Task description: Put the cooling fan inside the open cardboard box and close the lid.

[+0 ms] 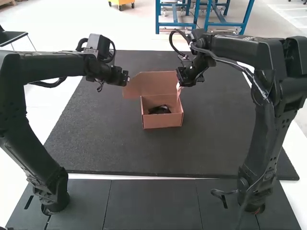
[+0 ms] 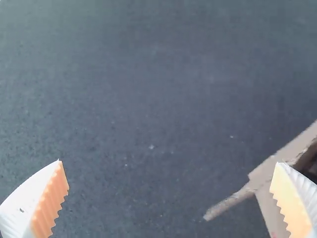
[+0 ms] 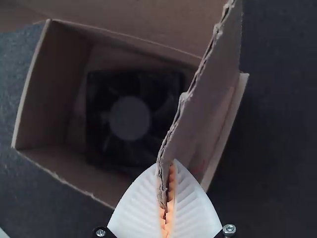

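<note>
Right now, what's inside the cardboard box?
The cooling fan lies flat on the box floor. The flap pinched by the right gripper hides one edge.

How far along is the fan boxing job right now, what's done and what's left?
Done: the cooling fan lies flat inside the cardboard box. In hand: the right end effector is shut on the side flap of the lid, and the left end effector hangs open beside the lid's other edge. Left: the lid stands up and open, so it has yet to be folded down and closed.
</note>
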You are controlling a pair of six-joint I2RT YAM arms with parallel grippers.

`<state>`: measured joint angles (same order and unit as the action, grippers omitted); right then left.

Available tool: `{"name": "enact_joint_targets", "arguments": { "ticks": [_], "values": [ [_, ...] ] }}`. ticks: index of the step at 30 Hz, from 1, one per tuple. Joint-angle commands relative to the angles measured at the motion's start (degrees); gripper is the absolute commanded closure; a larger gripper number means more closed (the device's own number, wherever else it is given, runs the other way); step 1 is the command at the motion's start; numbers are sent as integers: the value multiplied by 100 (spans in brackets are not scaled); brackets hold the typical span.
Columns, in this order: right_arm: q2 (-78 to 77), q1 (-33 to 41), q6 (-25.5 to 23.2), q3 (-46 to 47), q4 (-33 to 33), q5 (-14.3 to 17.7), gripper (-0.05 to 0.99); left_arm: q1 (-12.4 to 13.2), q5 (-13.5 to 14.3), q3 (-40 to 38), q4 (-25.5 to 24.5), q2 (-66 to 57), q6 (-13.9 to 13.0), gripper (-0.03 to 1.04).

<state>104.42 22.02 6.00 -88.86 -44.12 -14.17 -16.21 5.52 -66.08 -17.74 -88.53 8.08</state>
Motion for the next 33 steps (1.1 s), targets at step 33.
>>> {"name": "enact_joint_targets", "arguments": {
  "ticks": [33],
  "values": [
    [-344, 83, 15, 18, -27, -226, 96, -524, -235, -36, 86, -252, -43, 5]
  ]
}}
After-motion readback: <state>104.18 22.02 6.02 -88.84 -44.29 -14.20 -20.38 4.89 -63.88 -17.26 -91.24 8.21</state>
